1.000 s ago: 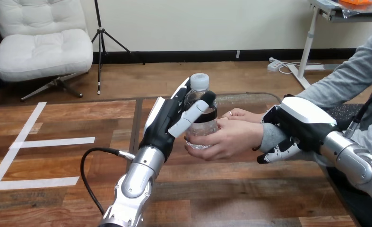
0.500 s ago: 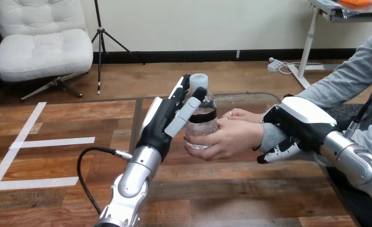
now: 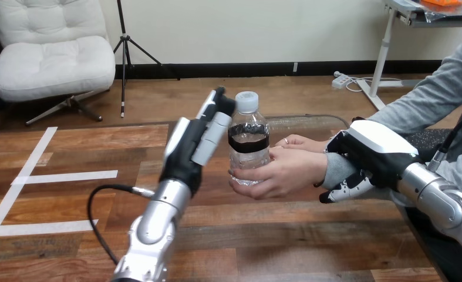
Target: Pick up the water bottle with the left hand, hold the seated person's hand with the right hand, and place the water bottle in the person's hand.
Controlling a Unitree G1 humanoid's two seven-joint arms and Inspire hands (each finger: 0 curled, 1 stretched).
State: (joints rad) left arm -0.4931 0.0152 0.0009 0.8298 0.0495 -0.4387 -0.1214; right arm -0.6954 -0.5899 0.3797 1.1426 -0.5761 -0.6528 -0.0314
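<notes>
person (image 3: 281, 173) grips bottle (image 3: 249, 141); left hand (image 3: 187, 150) seemingly apart.

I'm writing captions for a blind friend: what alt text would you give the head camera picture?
A person's hand holds an upright water bottle near its base above a wooden table. The left robot hand stands open close beside the bottle at its left, while the right robot hand curls round the person's wrist.
</notes>
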